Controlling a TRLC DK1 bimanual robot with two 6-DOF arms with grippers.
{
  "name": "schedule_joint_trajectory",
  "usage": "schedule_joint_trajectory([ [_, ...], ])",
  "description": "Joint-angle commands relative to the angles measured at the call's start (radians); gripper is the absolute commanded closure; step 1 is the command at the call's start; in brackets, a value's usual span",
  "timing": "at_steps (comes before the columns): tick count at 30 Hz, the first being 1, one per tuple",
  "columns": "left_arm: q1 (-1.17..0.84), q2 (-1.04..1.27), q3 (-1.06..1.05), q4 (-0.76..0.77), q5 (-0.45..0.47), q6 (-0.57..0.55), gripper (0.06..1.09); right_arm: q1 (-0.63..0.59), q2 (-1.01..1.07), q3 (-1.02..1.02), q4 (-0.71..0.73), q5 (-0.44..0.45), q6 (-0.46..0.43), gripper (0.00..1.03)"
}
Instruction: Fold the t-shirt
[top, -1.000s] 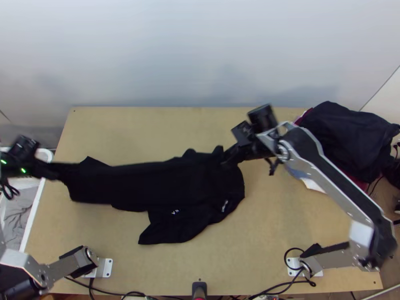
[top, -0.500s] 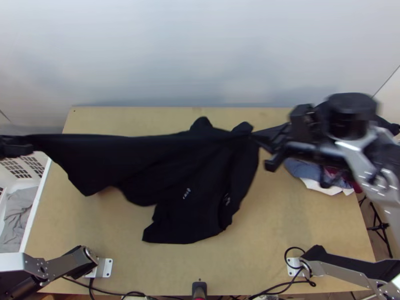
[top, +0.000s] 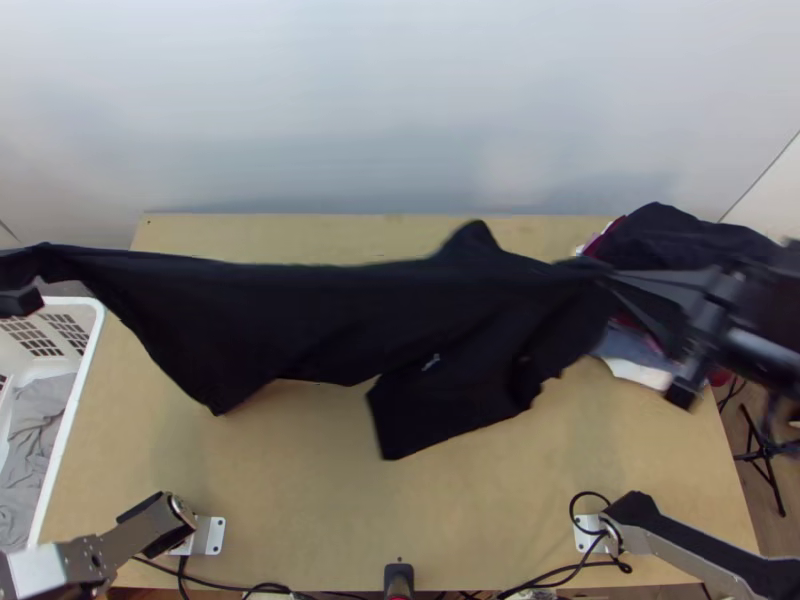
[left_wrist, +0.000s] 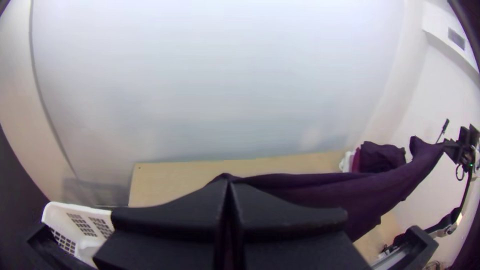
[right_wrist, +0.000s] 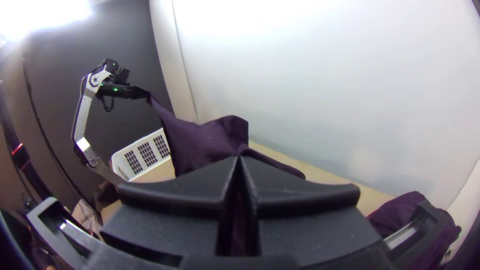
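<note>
A pale wall (top: 400, 110) stands behind my wooden table (top: 500, 510); the black t-shirt (top: 300, 315) hangs stretched over it, pinched at either end by my left gripper (top: 32, 270) and right gripper (top: 606, 275)

Between the left fingers (top: 14, 270) and right fingers (top: 650, 283), the T-shirt (top: 300, 310) is matt black cloth, softly creased. Both pairs look like smooth, dull black plastic. Below them, the bench (top: 300, 500) is smooth, matt pale wood. Near the left ones, the basket (left_wrist: 56, 210) is smooth white plastic; near the right, the heap (top: 680, 235) is rumpled matt cloth.
</note>
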Motion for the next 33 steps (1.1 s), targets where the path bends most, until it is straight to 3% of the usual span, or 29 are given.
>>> schedule_joint_trajectory([
  [1,-0.158,-0.051,0.111,-0.016,0.05,-0.131,1.05,-0.063,-0.119,0.021,-0.018,-0.039,0.044,1.0],
  [7,-0.172,-0.06,0.211,-0.084,0.133,-0.171,1.05,-0.2,-0.174,0.069,-0.028,-0.16,0.107,1.0],
  [17,-0.197,-0.167,0.209,-0.133,0.136,-0.174,1.05,-0.369,-0.205,0.13,-0.053,-0.341,0.182,1.0],
  [23,-0.249,-0.201,0.196,-0.134,0.131,-0.188,1.05,-0.488,-0.205,0.19,-0.061,-0.496,0.239,1.0],
  [30,-0.146,-0.232,-0.197,-0.047,0.105,0.064,1.05,-0.438,-0.156,-0.227,-0.059,-0.458,0.125,1.0],
  [33,-0.092,-0.239,-0.472,0.062,0.121,0.137,1.05,-0.433,-0.076,-0.371,-0.082,-0.415,0.003,1.0],
])
